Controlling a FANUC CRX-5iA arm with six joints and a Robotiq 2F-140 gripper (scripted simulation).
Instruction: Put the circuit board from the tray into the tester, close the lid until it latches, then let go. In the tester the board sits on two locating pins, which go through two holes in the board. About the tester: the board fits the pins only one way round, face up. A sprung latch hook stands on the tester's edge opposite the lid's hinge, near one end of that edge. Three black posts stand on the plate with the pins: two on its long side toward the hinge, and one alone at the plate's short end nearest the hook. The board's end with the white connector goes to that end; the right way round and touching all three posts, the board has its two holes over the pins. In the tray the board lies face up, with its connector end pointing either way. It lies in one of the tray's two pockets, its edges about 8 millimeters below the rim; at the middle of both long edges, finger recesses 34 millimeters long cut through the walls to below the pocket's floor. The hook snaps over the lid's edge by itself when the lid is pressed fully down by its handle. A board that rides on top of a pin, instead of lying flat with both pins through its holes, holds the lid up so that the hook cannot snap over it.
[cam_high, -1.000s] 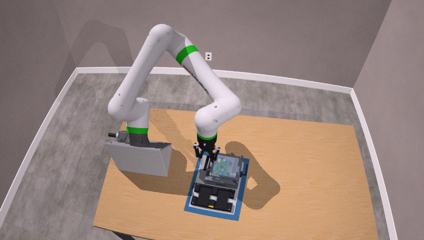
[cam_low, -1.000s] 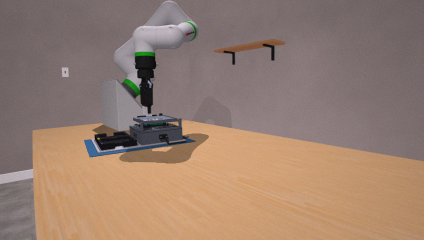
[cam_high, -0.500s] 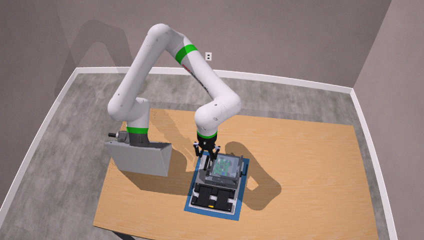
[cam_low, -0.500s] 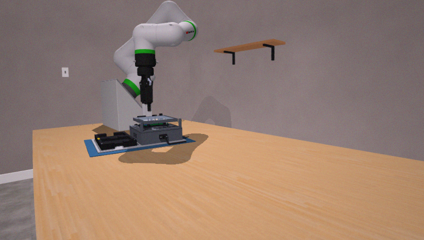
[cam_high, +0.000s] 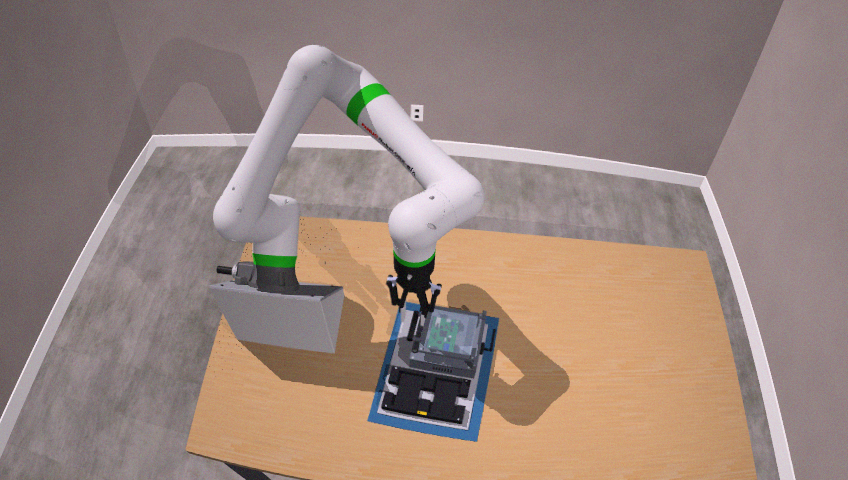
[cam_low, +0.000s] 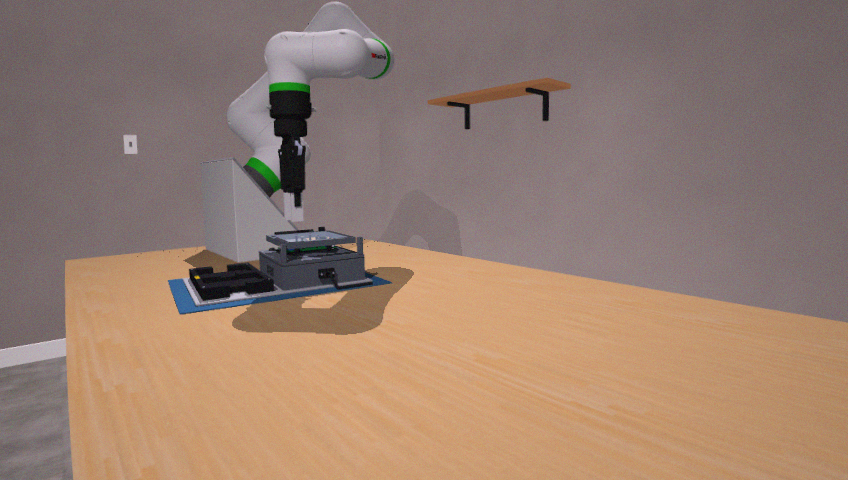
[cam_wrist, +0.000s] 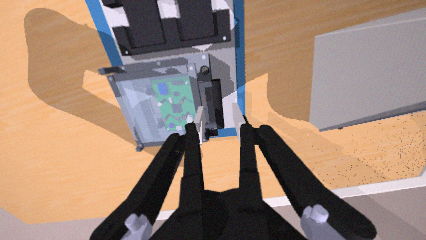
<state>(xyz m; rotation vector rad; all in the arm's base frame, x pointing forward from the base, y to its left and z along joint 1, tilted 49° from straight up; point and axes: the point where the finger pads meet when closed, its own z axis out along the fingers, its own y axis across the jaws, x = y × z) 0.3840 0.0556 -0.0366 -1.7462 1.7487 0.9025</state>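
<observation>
I see the black tray (cam_high: 426, 397) with both pockets bare. The green board (cam_high: 443, 334) lies inside the grey tester (cam_high: 434, 362), under the see-through lid (cam_high: 447, 328), which sits low over the body but slightly raised in the side view. My gripper (cam_wrist: 218, 112) hangs above the tester's edge on the arm-base side, fingers set narrow with nothing between them, and apart from the lid. Tray and tester stand side by side on a blue mat (cam_high: 482, 416). The grey pedestal (cam_high: 285, 318) stands near on one side; the wooden table (cam_high: 624, 356) stretches broadly on the other.
</observation>
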